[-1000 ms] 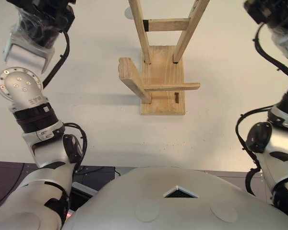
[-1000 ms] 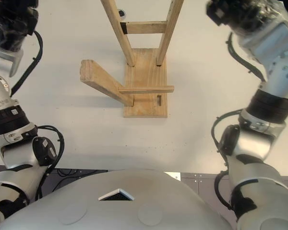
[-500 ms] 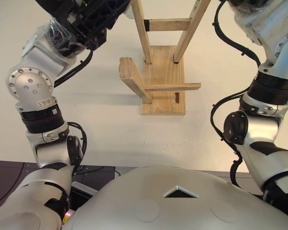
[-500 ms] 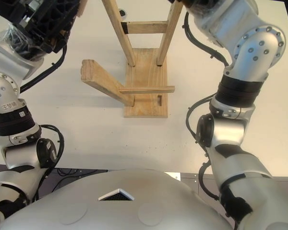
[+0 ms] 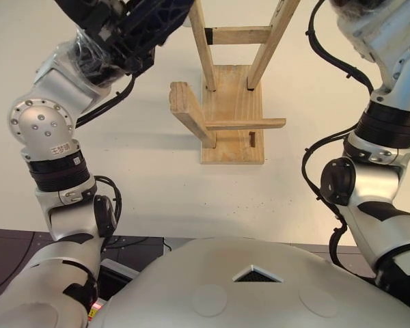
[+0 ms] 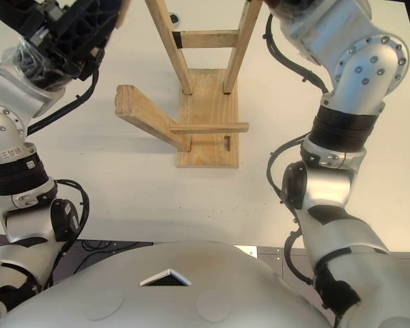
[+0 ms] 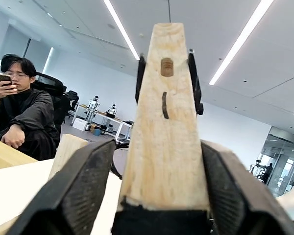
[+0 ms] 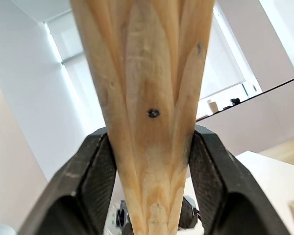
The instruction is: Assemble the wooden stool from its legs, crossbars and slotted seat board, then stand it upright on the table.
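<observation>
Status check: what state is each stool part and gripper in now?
Left gripper: shut on another loose wooden piece.
Right gripper: shut on loose wooden stick.
Far crossbar: joins both upright legs.
Seat board: flat on table.
Third leg: tilted, not upright.
Near crossbar: fixed to third leg, above seat board.
Near right slot: empty.

Bright strip lights (image 7: 121, 29) line the ceiling (image 7: 196, 29) overhead.

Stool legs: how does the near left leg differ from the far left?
The near left leg leans far leftward; the far left leg stands steeply in the seat board. The near crossbar on the near leg ends free; the far crossbar ties the far leg to the far right leg. Both are pale wood.
</observation>
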